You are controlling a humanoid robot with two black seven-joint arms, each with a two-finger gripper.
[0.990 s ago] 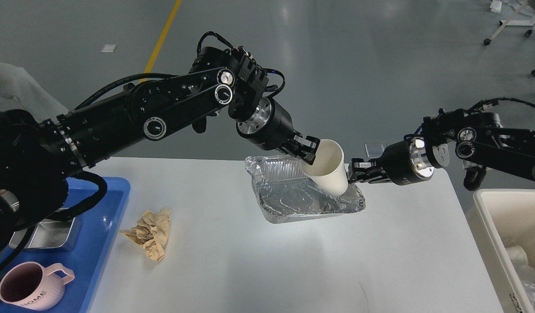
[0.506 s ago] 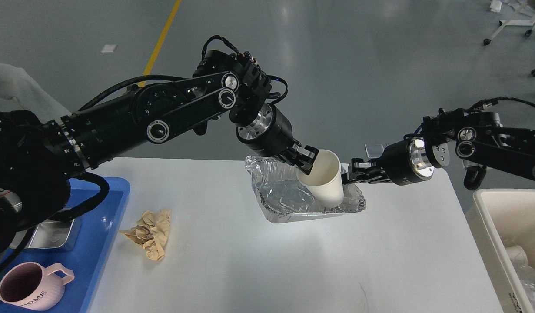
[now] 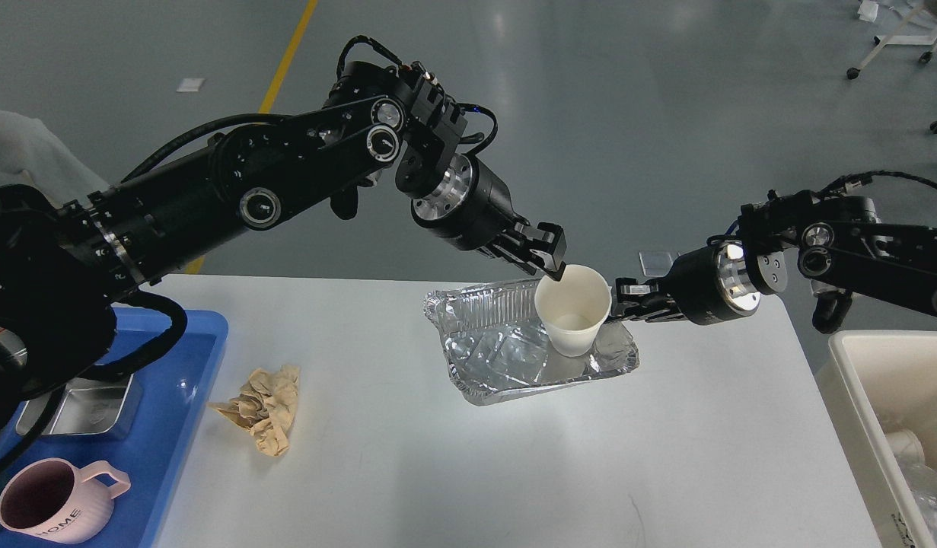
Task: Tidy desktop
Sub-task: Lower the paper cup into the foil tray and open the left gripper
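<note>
Smooth paper cup (image 3: pixel 573 320) upright in crinkled foil tray (image 3: pixel 506 358).

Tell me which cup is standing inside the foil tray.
The white paper cup, upright in the foil tray by the left gripper. The pink mug sits on the blue tray.

We see a glossy grey floor (image 3: pixel 666 99) with light glare — a yellow line (image 3: pixel 285 57) runs across it, wheeled furniture legs (image 3: pixel 894 38) top right.
</note>
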